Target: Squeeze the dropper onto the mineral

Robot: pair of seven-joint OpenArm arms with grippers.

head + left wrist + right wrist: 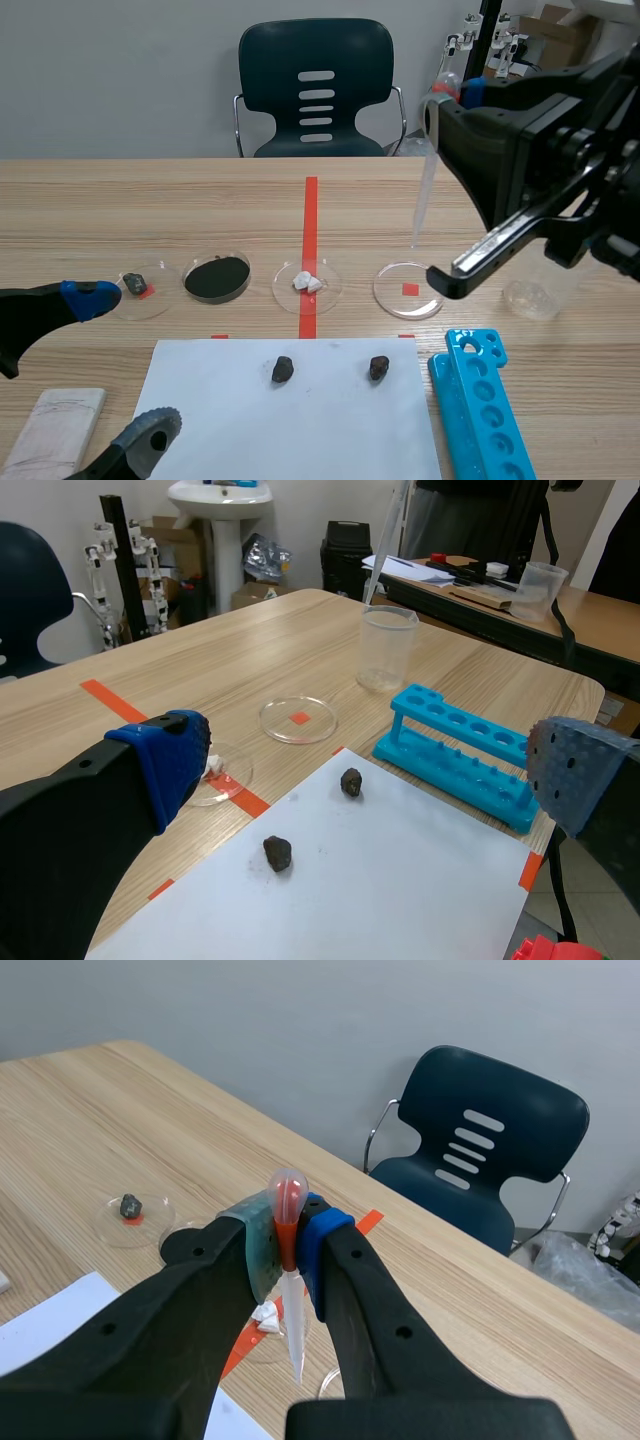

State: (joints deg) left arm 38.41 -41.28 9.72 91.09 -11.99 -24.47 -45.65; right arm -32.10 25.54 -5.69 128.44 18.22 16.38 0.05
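My right gripper (455,95) is raised at the right and shut on a clear dropper (427,175) that hangs upright. In the right wrist view the dropper (294,1330) is pinched just under its bulb, which has a red band around its base. Its tip hangs above the table just behind an empty petri dish (408,290). Two dark mineral lumps (283,369) (379,367) lie on a white sheet (290,430). My left gripper (120,365) is open, low at the left, apart from everything. In the left wrist view both lumps (278,852) (351,781) lie ahead of the left gripper (372,755).
A row of dishes holds a small grey stone (135,285), black powder (217,279) and white bits (307,283). A blue tube rack (480,400) lies right of the sheet, with a clear cup (535,295) behind it. A pale block (55,430) sits front left.
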